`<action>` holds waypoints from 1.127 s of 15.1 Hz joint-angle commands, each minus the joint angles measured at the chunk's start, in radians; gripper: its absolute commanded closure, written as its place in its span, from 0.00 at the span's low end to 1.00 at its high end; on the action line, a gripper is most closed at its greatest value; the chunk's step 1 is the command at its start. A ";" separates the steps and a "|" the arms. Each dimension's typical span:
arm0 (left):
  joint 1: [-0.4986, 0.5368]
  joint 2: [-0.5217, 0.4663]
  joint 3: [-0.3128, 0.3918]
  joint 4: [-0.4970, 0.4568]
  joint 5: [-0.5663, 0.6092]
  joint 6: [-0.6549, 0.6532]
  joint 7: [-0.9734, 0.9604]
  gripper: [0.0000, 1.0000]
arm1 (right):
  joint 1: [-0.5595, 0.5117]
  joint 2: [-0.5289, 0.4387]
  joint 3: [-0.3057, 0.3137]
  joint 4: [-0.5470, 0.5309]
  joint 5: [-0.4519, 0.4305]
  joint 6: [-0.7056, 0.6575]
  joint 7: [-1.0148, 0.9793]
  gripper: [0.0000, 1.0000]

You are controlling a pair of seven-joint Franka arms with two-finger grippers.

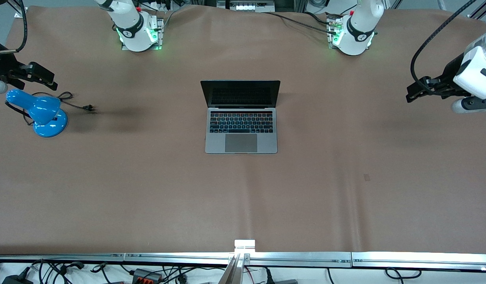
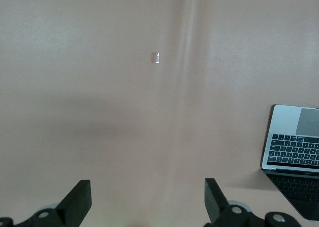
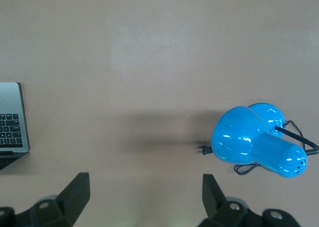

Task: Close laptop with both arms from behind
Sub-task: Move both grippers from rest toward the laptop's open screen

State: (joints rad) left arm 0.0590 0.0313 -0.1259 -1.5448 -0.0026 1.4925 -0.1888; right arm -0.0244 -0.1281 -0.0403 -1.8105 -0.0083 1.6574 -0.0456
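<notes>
We see the laptop (image 1: 241, 116) open mid-counter (image 1: 306, 189); left gripper (image 2: 147, 199) and right gripper (image 3: 145, 194) hover at the counter's ends, jaws apart.

Brown table (image 1: 148, 189) carries 1 open laptop (image 1: 241, 132), 1 blue lamp (image 1: 43, 112).

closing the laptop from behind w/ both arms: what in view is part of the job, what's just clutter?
Job:
laptop, lid open, mid-table
left gripper, open, over bare table toward its end
right gripper, open, near the lamp

Clutter:
blue desk lamp with unplugged cord
small tape patch
</notes>
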 commanded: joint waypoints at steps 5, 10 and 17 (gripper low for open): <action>-0.001 -0.001 -0.003 -0.006 0.012 -0.009 0.002 0.00 | 0.001 -0.041 0.002 -0.041 -0.009 0.010 0.001 0.00; 0.001 0.019 -0.005 -0.001 0.007 -0.018 0.032 0.75 | 0.000 -0.036 0.004 -0.038 -0.009 0.012 0.001 0.10; -0.001 0.010 -0.029 -0.003 0.004 -0.101 0.026 0.96 | 0.001 -0.031 0.004 -0.030 -0.001 -0.013 0.006 1.00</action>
State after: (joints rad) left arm 0.0582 0.0556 -0.1395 -1.5472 -0.0026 1.4183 -0.1668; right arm -0.0241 -0.1387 -0.0398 -1.8220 -0.0082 1.6512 -0.0454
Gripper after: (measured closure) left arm 0.731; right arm 0.678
